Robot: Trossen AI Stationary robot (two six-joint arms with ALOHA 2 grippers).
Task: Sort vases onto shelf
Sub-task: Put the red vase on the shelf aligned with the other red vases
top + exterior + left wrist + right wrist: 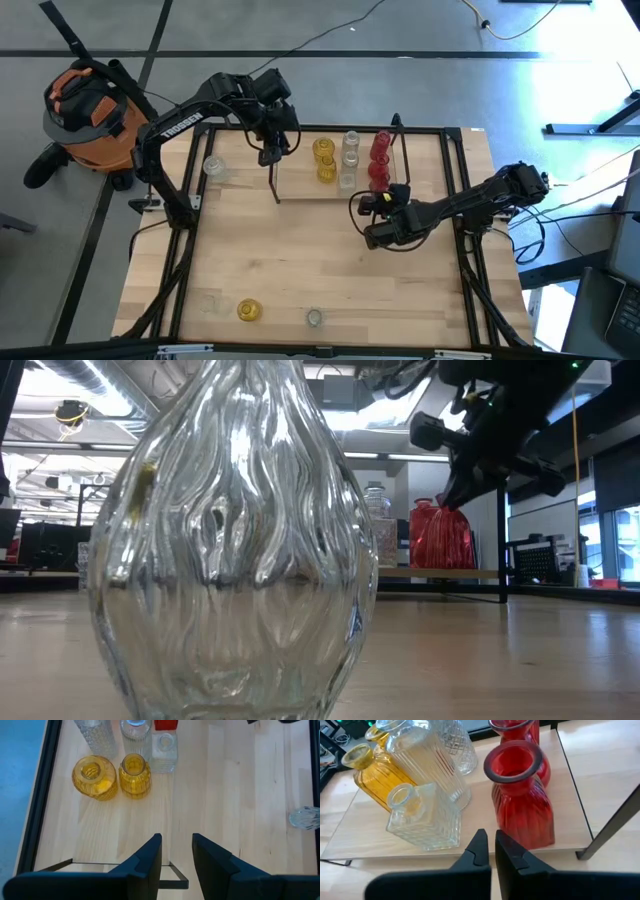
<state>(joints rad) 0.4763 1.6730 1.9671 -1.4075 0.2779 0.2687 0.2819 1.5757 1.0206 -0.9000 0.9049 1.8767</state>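
Right fingers nearly closed, empty, beside red vase on shelf; left fingers released above shelf.

The left gripper hangs over the shelf, fingers slightly apart. Ahead stand two yellow vases side by side, with clear jars just beyond them and a bit of red vase. A lone clear vase sits well apart.
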